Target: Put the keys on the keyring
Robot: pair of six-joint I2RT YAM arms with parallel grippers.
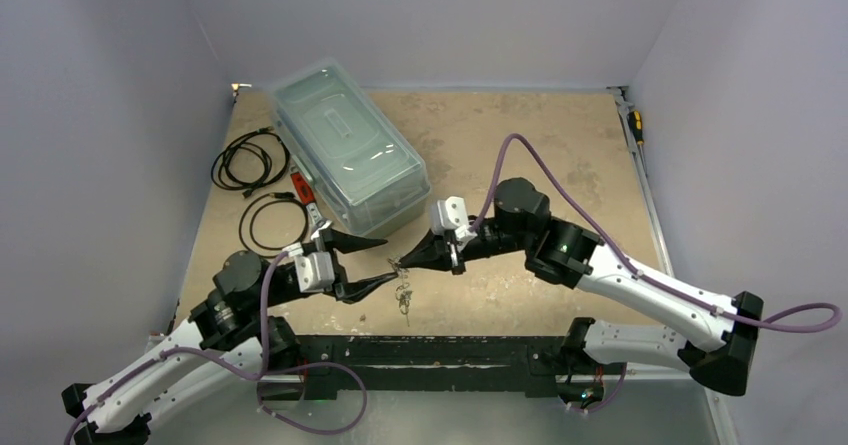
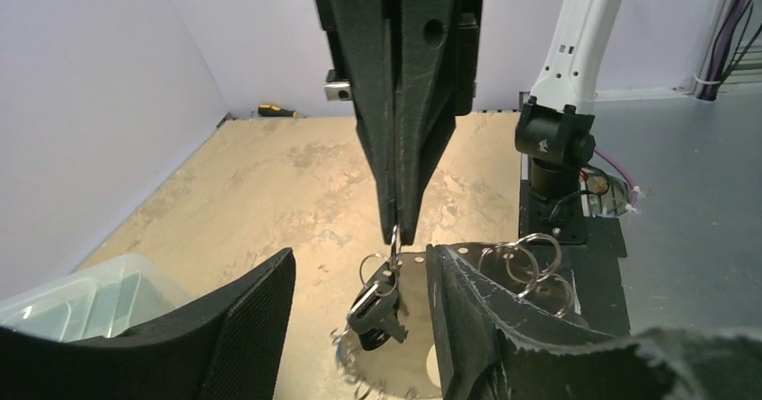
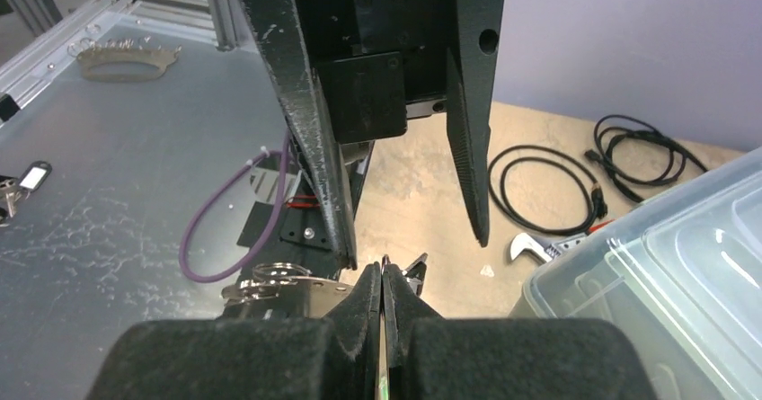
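Top view: well above the tan, mottled table (image 1: 520,135), the left gripper (image 1: 390,259) and right gripper (image 1: 404,262) meet tip to tip near the front edge. A few small metal keys (image 1: 403,295) show as a dark, thin cluster just below those tips. The left claw is spread wide. A clear plastic lidded box (image 1: 350,150) sits behind the left arm, and coiled black cables (image 1: 250,160) lie to its left.

Left wrist view: the right gripper (image 2: 398,229) comes down from above with its fingers clenched on a small ring at the top of the keys (image 2: 376,308). One of them has a dark head and a silver blade, and it hangs tilted. Behind the keys is the pale whitish-grey thin metal keyring (image 2: 412,283), passing behind the tip of one left finger (image 2: 476,328). Several of its silver rings fan out on that finger's far side. I cannot tell whether the band loops around the finger.

Right wrist view: the right gripper (image 3: 382,274) is pressed shut on a thin sliver of metal. The left gripper (image 3: 415,249) is released, with its fingers well apart. The keyring (image 3: 283,288) juts out beside one fingertip, its rings on top.
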